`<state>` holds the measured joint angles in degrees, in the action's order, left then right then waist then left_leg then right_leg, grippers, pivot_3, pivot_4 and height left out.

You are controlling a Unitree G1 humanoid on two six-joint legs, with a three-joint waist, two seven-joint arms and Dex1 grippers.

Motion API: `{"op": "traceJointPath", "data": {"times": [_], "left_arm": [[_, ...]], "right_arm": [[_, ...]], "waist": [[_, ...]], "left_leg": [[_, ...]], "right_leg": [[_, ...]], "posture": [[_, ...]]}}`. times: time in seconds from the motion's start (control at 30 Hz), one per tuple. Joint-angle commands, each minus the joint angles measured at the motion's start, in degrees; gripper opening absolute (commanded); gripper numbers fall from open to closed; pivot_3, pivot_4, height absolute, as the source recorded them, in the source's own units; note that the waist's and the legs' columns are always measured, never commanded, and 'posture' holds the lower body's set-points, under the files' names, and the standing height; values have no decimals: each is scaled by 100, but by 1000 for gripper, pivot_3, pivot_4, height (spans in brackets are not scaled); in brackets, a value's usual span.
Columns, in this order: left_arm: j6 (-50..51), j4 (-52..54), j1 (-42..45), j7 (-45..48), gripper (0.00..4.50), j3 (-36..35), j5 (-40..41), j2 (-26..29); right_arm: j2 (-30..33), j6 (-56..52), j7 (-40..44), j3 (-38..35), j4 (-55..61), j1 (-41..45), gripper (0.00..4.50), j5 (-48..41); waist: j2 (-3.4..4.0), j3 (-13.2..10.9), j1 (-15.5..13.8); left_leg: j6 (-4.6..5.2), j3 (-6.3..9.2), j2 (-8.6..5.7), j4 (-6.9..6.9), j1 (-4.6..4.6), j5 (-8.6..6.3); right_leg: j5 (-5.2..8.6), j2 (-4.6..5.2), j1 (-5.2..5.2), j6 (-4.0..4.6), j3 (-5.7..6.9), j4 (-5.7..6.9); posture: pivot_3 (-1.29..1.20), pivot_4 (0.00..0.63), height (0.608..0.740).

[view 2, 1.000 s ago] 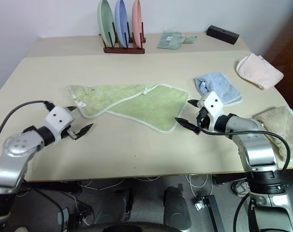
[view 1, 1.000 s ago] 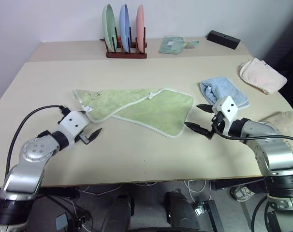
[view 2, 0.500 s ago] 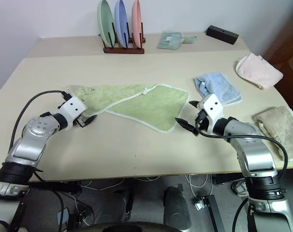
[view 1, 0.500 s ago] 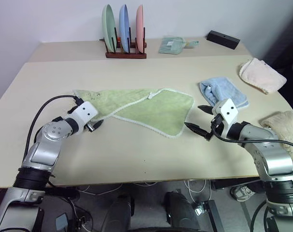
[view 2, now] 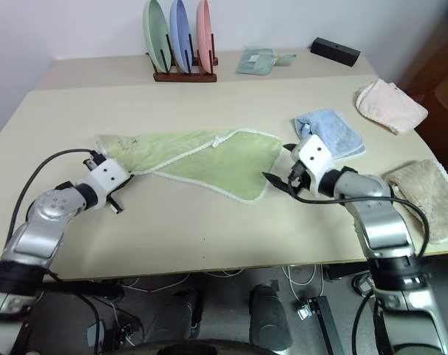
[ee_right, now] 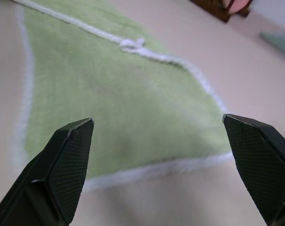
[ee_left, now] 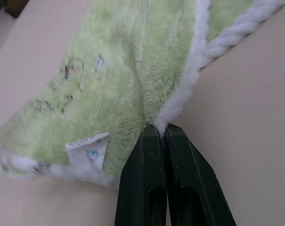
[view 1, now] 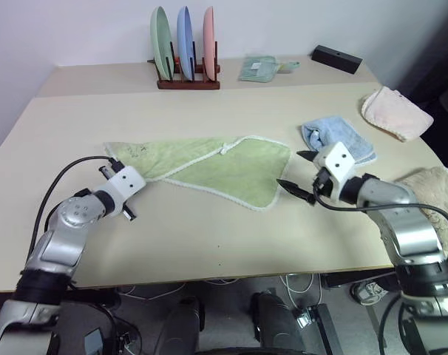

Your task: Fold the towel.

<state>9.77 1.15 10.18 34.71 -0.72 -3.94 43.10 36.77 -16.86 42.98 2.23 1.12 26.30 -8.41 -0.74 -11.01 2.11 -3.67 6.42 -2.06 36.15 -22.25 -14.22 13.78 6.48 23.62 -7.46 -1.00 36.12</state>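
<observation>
**Left jaws pinch the towel's edge; right jaws wait wide at the far corner**

The towel [view 1: 209, 164] lies spread on the counter [view 1: 231, 237], partly doubled over itself, its long axis running from the left gripper [ee_left: 162, 134] across to the right gripper [view 1: 298, 177]; a whitish loop [ee_right: 131, 44] sits on its far edge, roughly midway between the two.

The left jaws are clenched on the towel's whitish edging, at the near edge beside the end that carries the small label [ee_left: 88, 148] and the dark printed mark [ee_left: 67, 73]; in the left wrist view the cord runs straight away from the closed tips, with green pile to one side and bare counter to the other; how much cloth is caught cannot be told, as the tips look to meet right at the hem.

The right jaws stand released and wide, holding nothing; they sit just beside the towel's opposite corner, with the cloth lying straight ahead between the two fingers and slightly below them; the blue towel [view 1: 341, 140] lies close behind that gripper, apart from the green one.

The coming move likely turns on this: the right arm is the nearer to the free corner; that corner looks to lie just ahead of its open jaws, not yet between them.
</observation>
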Motion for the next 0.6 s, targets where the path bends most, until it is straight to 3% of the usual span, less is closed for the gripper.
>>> {"op": "traceJointPath", "data": {"times": [0.03, 0.43, 0.6], "left_arm": [[-104, 720, -416, 167, 34, -605, 337, 204], [360, 1701, -1601, 582, 34, -1290, 874, 297], [315, 1787, -2051, 630, 34, -1507, 851, 343]], "right_arm": [[-148, 580, -402, 199, -1004, 826, 4500, 607], [-901, 1592, 260, 683, -5519, 3313, 4500, 1140], [-1062, 1847, 277, 662, -6665, 3863, 4500, 1306]], "waist": [[2, -2, 31], [1, -2, 51], [2, -3, 57]], "left_leg": [[0, -1, 0, 0, 0, 0], [0, -1, 0, -6, -4, 0], [0, -1, -1, -12, -4, 0]], "right_leg": [[0, 0, 2, 1, -1, 0], [-1, 0, 7, 2, 1, 1], [0, 0, 11, 3, 0, 2]], "posture": [[0, 150, 740], [0, 150, 740], [0, 150, 740]]}}
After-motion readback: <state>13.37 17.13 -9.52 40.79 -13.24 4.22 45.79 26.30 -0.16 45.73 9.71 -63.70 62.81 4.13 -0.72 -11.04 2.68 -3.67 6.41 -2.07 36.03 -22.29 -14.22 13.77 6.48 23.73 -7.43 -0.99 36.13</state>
